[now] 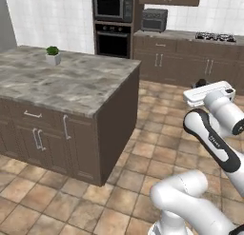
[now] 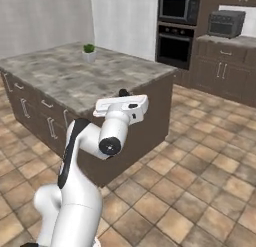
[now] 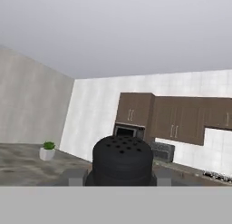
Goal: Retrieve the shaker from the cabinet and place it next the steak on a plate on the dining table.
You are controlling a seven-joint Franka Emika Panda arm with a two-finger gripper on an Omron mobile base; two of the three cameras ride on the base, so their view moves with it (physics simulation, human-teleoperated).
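The black shaker (image 3: pixel 121 157) stands upright close before the hand camera, its round top dotted with holes. My gripper (image 3: pixel 120 178) is shut on it, with a grey finger pad on either side of its base. In the left base view the gripper (image 1: pixel 202 82) is raised over the tiled floor, to the right of the kitchen island (image 1: pixel 71 84), and a dark bit of the shaker shows above the white hand. From the right base view the gripper (image 2: pixel 123 93) hangs by the near corner of the kitchen island (image 2: pixel 70 78). The plate and the steak are out of view.
A small potted plant (image 1: pixel 53 54) stands on the far part of the island top. Behind it are a built-in oven and microwave (image 1: pixel 113 24), a toaster oven (image 1: pixel 154 20), brown wall cabinets (image 3: pixel 176 119) and a hob (image 1: pixel 215 37). Open tiled floor lies right of the island.
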